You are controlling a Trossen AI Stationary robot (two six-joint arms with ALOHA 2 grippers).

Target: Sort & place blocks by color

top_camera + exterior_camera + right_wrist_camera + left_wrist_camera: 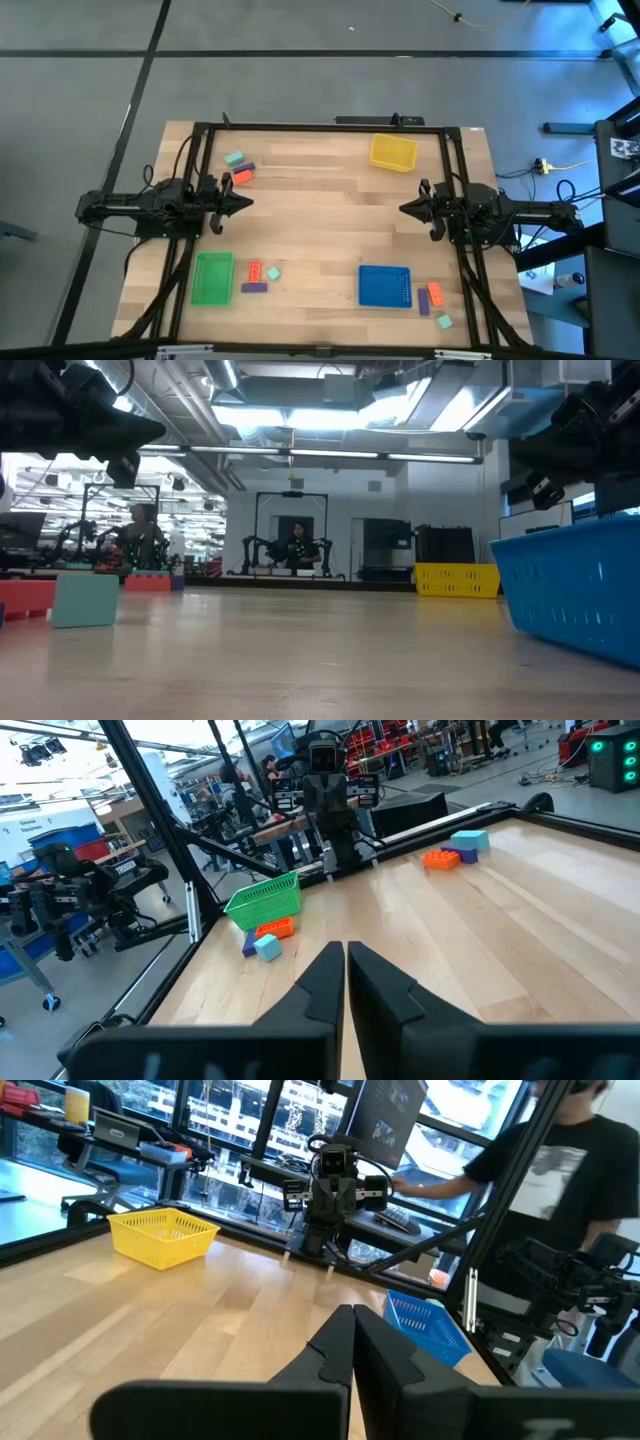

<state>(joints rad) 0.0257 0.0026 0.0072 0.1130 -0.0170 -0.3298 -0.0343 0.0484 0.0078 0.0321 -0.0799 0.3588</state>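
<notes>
Three groups of blocks lie on the wooden table. One group is at the far left: mint, purple, orange. A second lies beside the green tray: orange, mint, purple. The third is right of the blue tray: orange, purple, mint. The yellow tray stands at the far right. My left gripper is shut at the left edge and holds nothing. My right gripper is shut at the right edge, facing it, and also holds nothing.
A black frame runs around the table's edges. Bare wood lies between the two grippers. A person stands beyond the table's right side in the left wrist view. In the low view the blue tray is close on the right.
</notes>
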